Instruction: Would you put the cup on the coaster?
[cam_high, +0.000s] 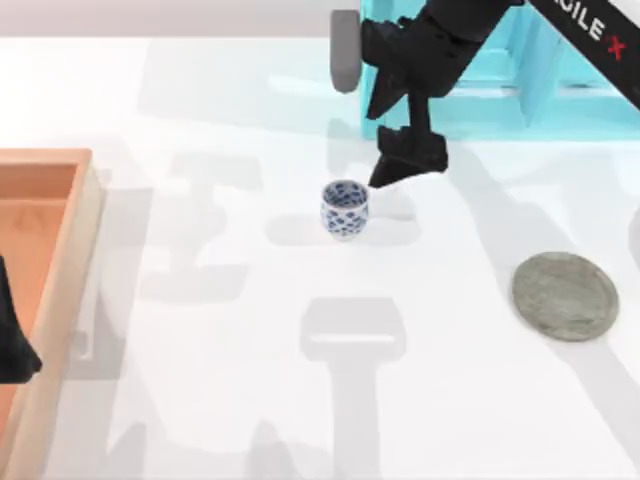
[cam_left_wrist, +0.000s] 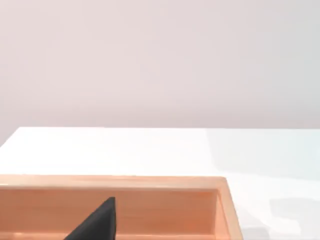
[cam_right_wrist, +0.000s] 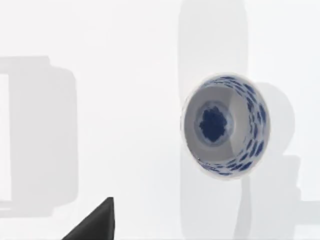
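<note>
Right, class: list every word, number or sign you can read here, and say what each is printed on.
"UILE X": white letters with a red X, cut off by the picture's edge, on the right arm in the top view.
The cup bears a blue floral pattern, no lettering.

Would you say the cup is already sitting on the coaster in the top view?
No, the cup stands upright on the bare table near the middle, well apart from the coaster at the table's right.
</note>
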